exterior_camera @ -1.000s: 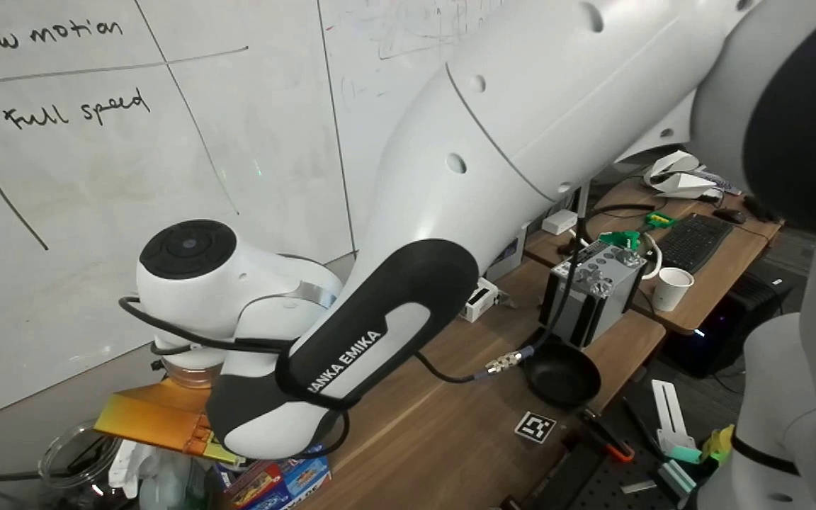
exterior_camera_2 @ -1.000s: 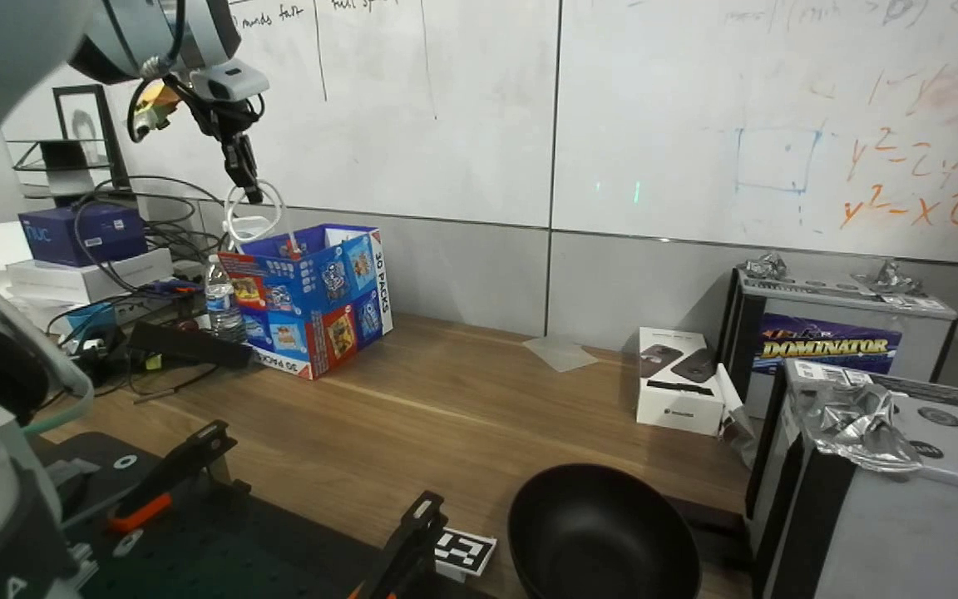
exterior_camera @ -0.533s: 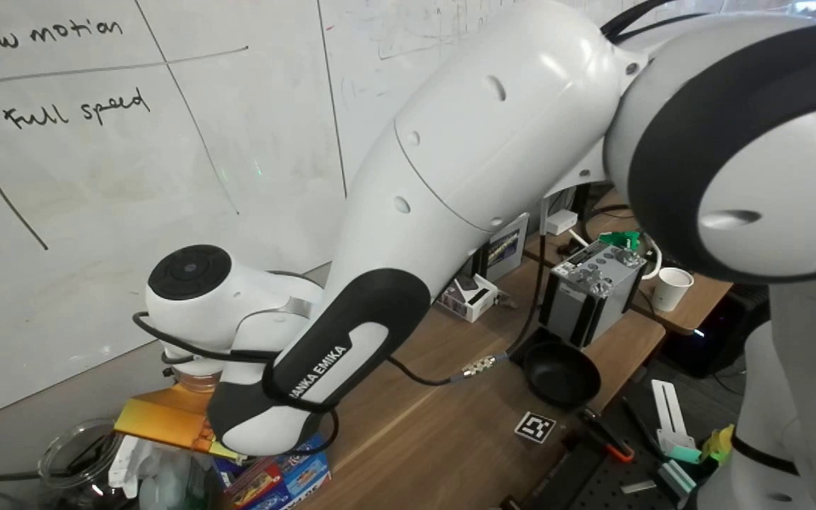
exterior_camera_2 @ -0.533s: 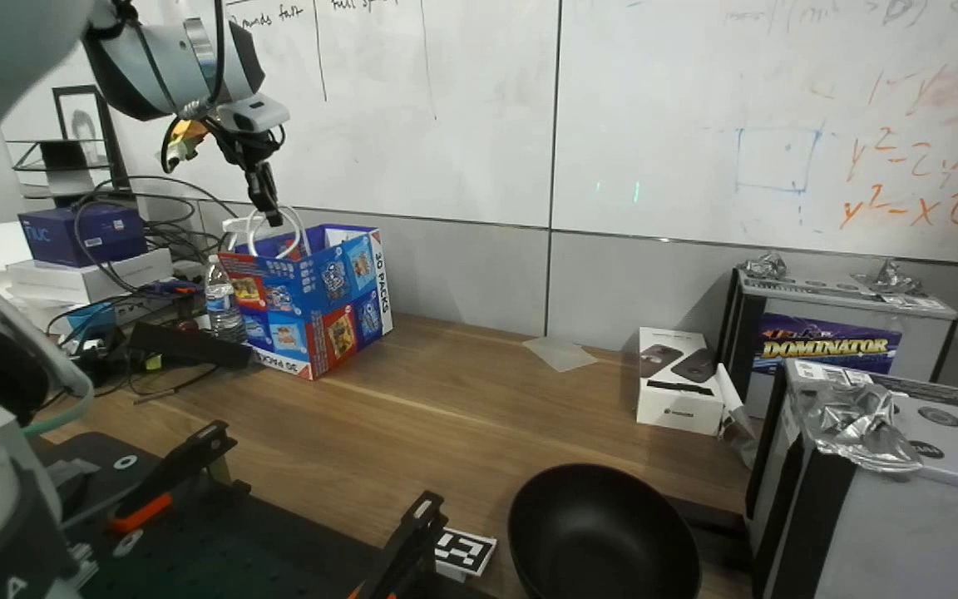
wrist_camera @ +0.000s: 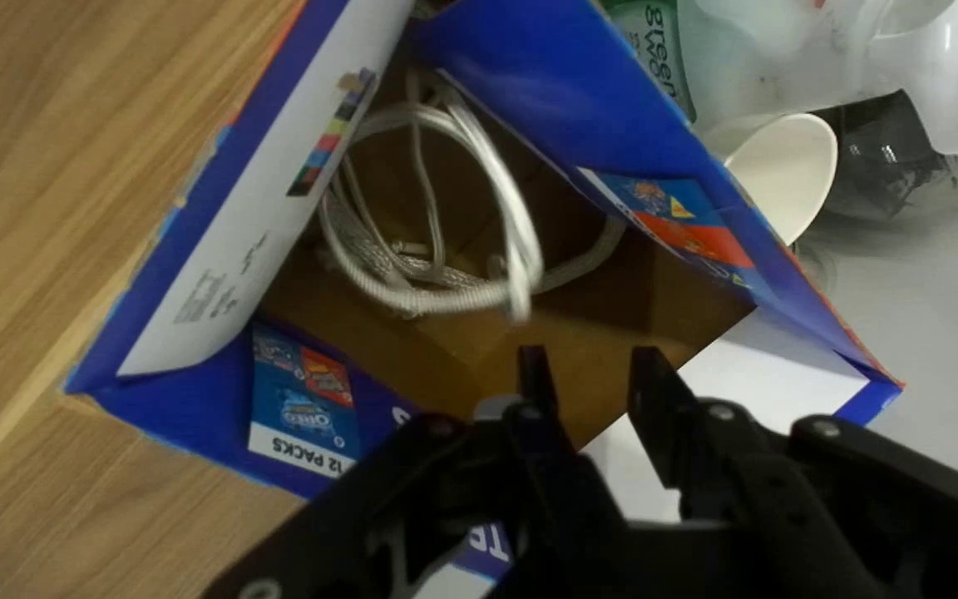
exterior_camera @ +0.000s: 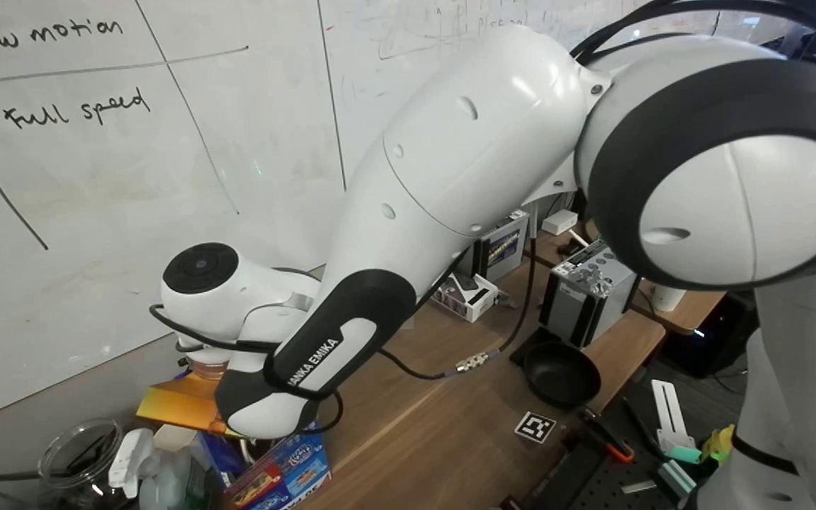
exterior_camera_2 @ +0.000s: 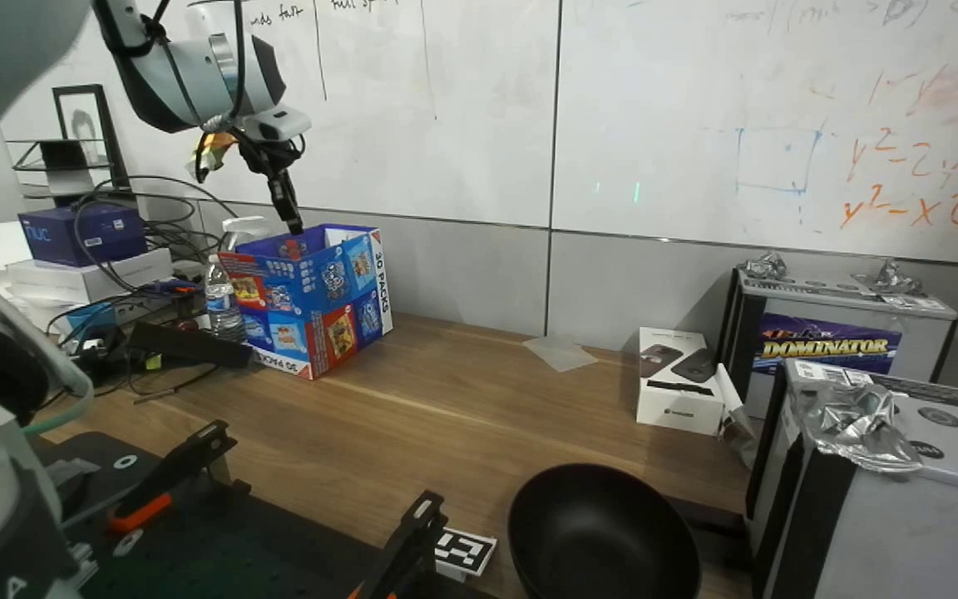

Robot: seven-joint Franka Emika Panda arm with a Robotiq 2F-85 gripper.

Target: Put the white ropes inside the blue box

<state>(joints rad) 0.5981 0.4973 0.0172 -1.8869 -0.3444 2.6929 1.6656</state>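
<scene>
The blue box [exterior_camera_2: 313,308] stands upright on the table with its top open. It also shows partly behind the arm in an exterior view [exterior_camera: 287,467], and its blue wall [wrist_camera: 562,83] shows from above in the wrist view. The white ropes [wrist_camera: 454,300] lie in loose loops inside the box, on its brown bottom; the walls hide them in an exterior view. My gripper [wrist_camera: 591,356] is open with nothing between its fingers, and it is apart from the ropes. In an exterior view the gripper [exterior_camera_2: 294,226] points down just over the box's opening.
A water bottle [exterior_camera_2: 223,304] and dark cables stand left of the box. A spray bottle [exterior_camera: 163,474] and a clear jar [exterior_camera: 82,453] stand near it. A black bowl [exterior_camera_2: 604,532], a white phone box [exterior_camera_2: 678,383] and grey devices [exterior_camera_2: 886,499] are farther right. The whiteboard wall is behind.
The gripper has moved right and down over the box in an exterior view. The white ropes hung from it earlier; it has let them go, and they now lie inside the box.
</scene>
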